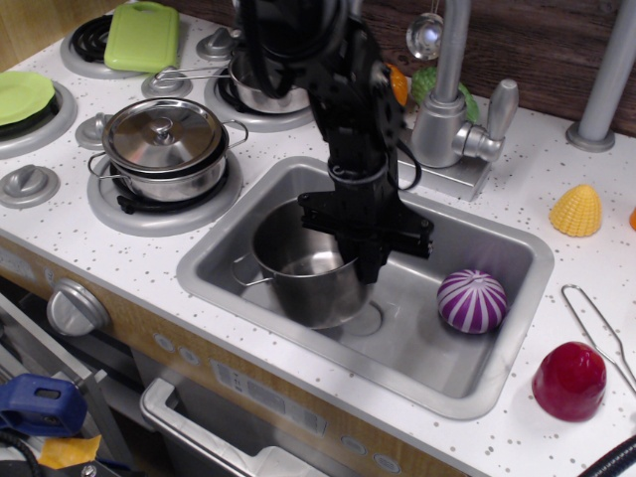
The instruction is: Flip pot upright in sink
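Pot (298, 263) sits nearly upright, mouth up, at the left of the sink (502, 378); your gripper (365, 260) pinches its right rim. Release unevenly and it may tip or roll toward the purple ball (472, 300).

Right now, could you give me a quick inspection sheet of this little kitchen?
Surface: white speckled countertop.
Job's things: pot mouth-up inside sink.
Clutter: striped purple ball in sink; lidded pot on burner; red object, yellow shell shape, green board.
Grippers: gripper at the pot's right rim; fingers' state unclear.
Cables: black cable on the arm.
Surroundings: faucet, dark wood backdrop.
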### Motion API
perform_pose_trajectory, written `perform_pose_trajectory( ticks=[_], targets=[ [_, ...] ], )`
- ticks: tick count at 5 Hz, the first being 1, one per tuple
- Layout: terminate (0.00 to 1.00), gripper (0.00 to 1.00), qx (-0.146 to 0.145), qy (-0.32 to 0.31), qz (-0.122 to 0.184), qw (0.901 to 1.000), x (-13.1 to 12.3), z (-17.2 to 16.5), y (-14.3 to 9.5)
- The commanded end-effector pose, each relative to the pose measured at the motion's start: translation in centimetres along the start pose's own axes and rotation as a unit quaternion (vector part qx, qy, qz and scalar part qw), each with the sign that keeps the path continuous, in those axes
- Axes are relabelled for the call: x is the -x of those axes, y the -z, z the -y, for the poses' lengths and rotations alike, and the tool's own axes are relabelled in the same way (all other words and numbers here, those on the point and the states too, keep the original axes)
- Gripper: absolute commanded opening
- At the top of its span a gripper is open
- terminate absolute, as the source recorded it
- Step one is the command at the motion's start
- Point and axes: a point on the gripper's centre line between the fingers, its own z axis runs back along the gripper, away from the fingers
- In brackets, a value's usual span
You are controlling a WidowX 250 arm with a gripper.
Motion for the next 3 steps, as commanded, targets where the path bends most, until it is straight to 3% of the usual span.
perform_pose_trajectory(
  ticks=[1, 2, 3],
  targets=[
    [0.0, 0.0, -0.044, 0.017, 0.07, 0.9964, -1.1, 0.7, -1.6],
    [0.0, 1.0, -0.062, 0.029, 0.079, 0.9945, -1.0, 0.5, -1.1],
    [1.0, 1.0, -0.078, 0.053, 0.082, 0.9921, -1.0, 0.0, -0.4]
  ],
)
